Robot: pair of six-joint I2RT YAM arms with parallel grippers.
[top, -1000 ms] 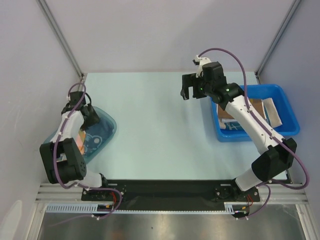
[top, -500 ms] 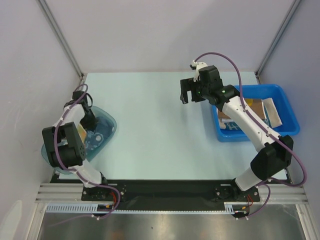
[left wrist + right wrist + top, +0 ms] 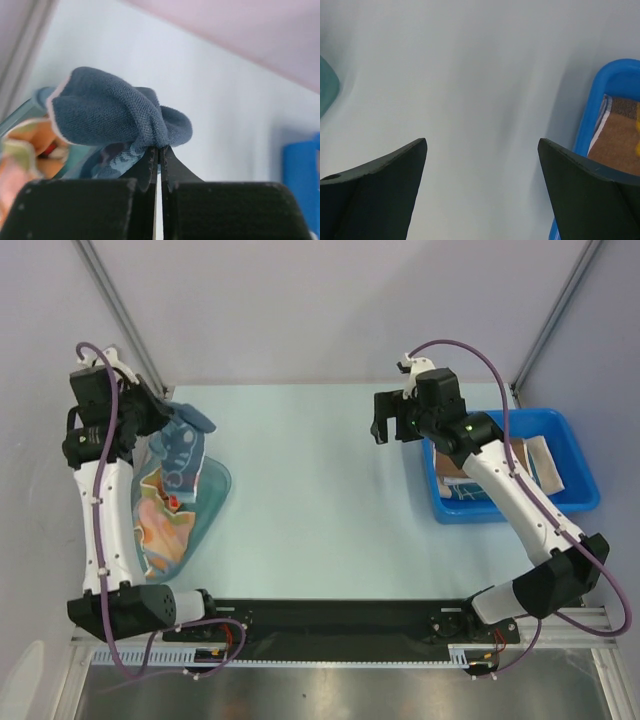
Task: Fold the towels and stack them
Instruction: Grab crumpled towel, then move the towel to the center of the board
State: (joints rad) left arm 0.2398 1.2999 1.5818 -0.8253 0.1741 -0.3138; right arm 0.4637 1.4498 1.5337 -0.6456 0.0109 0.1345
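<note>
The left tool [image 3: 159,150] is pinching only a small bunched fold of the teal-blue towel [image 3: 107,112], jaws pressed right together, so the cloth is at risk of slipping free, or of dragging the orange towel [image 3: 160,525] out of the teal tub [image 3: 218,488] beneath. The towel is hanging crumpled over the tub at the counter's [image 3: 310,490] left edge, pale print showing. The right tool [image 3: 481,145] is gaping wide, holding nothing, hovering beside the blue bin [image 3: 578,455]

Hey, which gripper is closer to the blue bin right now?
Right. The right gripper hovers open just beside the blue bin. The left gripper is far across the table, shut on the blue towel by the teal tub.
</note>
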